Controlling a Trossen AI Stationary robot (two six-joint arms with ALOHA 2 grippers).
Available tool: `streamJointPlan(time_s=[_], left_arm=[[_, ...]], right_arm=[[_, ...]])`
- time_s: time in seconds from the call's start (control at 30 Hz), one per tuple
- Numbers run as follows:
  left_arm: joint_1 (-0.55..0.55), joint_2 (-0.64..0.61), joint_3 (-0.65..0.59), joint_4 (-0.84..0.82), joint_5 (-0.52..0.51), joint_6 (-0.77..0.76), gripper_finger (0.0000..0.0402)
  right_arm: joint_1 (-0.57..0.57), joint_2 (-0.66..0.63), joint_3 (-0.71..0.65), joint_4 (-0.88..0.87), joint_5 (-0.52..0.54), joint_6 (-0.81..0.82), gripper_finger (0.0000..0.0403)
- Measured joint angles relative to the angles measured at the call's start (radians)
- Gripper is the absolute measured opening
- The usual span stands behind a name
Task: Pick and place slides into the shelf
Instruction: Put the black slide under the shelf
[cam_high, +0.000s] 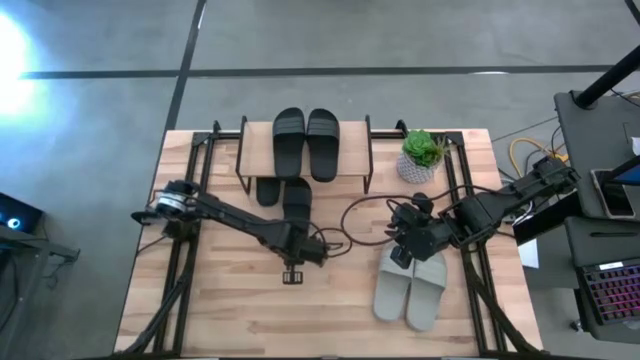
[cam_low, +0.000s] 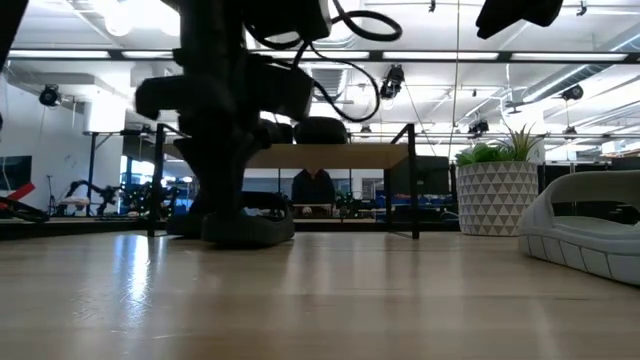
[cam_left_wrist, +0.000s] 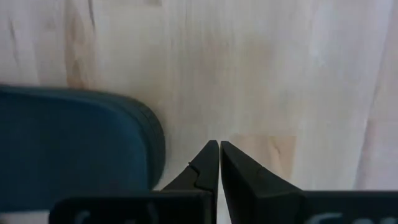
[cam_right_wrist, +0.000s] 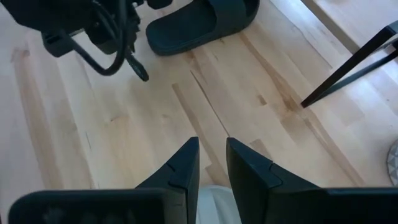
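Left tool (cam_left_wrist: 219, 152) is down at the light wooden bench (cam_high: 230, 310), fingers pressed together on nothing, with a matte black slide sandal (cam_left_wrist: 74, 149) lying just beside it on the bench. Beyond that tool stands the small wood-topped, black-framed shelf (cam_high: 258, 150), one black pair (cam_high: 305, 140) on its top board and another black slide (cam_high: 268, 190) seemingly tucked beneath. Right tool (cam_right_wrist: 212, 162) hovers over the pale grey-green pair (cam_high: 410, 285), jaws a narrow gap apart; it grips neither one.
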Motion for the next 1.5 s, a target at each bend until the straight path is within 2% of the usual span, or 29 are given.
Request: streamJointPlan(time_s=[0.57, 0.73, 0.87, 0.97, 1.2, 1.37, 1.5], left_arm=[[0.193, -0.001, -0.114, 0.120, -0.025, 0.119, 0.0000], [0.235, -0.001, -0.113, 0.118, -0.174, 0.128, 0.0000], [0.278, -0.002, -0.116, 0.128, -0.218, 0.131, 0.0000], [0.301, -0.002, -0.133, 0.123, -0.291, 0.111, 0.0000], [0.310, -0.002, -0.137, 0.084, -0.404, 0.031, 0.0000], [0.300, -0.006, -0.132, 0.080, -0.412, 0.015, 0.0000], [0.247, -0.042, -0.107, 0.082, -0.391, 0.012, 0.0000]], right_arm=[[0.000, 0.000, 0.000, -0.062, 0.002, -0.001, 0.0072], [0.000, 0.000, 0.000, -0.066, 0.002, -0.001, 0.0072], [0.000, 0.000, 0.000, -0.066, 0.002, -0.001, 0.0072], [0.000, 0.000, 0.000, -0.066, 0.002, 0.011, 0.0072], [0.000, 0.000, 0.000, -0.065, 0.002, 0.059, 0.0072], [0.000, 0.000, 0.000, -0.065, 0.002, 0.079, 0.0072], [0.000, 0.000, 0.000, -0.064, 0.002, 0.078, 0.0072]])
